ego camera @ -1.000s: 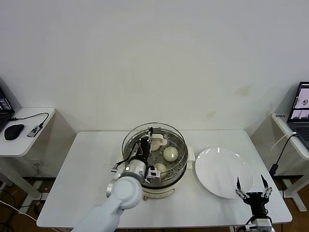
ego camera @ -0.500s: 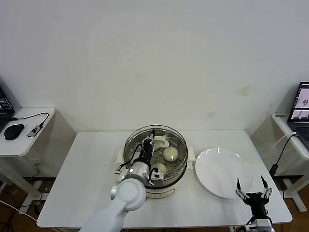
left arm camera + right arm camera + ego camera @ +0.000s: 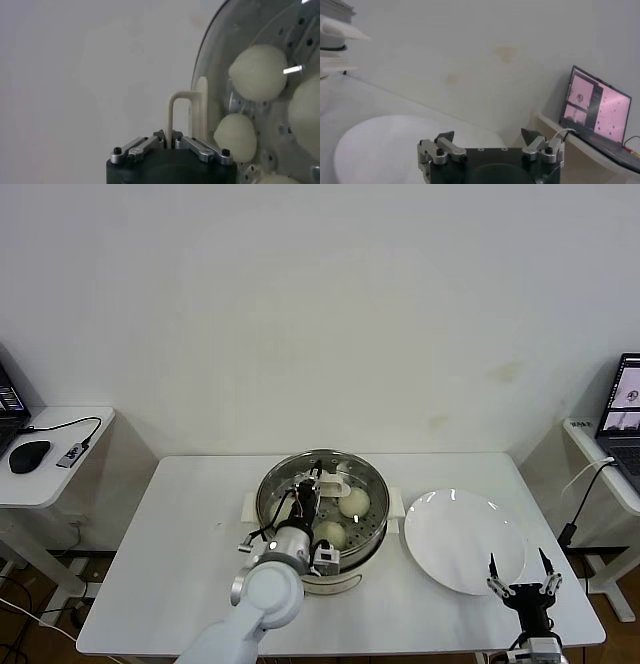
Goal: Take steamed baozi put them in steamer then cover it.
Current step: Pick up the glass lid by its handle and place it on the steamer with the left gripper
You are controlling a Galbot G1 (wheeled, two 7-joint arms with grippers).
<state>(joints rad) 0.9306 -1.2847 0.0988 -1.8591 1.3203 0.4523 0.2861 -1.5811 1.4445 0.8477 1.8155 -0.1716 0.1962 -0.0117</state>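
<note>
Head view: left tool (image 3: 312, 486) clamped on lid (image 3: 322, 484) handle over steamer (image 3: 368, 536); right tool (image 3: 522, 567) spread wide, empty, near plate (image 3: 462, 541).

Centre of the frame: the cover (image 3: 322, 484) sits over the steamer (image 3: 352, 556), so the baozi (image 3: 353, 502) beneath cannot be reached from above. My left gripper (image 3: 316, 482) is clamped on the cover's handle (image 3: 186, 116), and my arm fills the approach from lower centre. Right of centre: the plate (image 3: 464, 541) lies just beside the steamer. Lower right: my right gripper (image 3: 518, 567), jaws wide, stands at the table (image 3: 185, 534) edge. Left half: bare tabletop, free passage.
</note>
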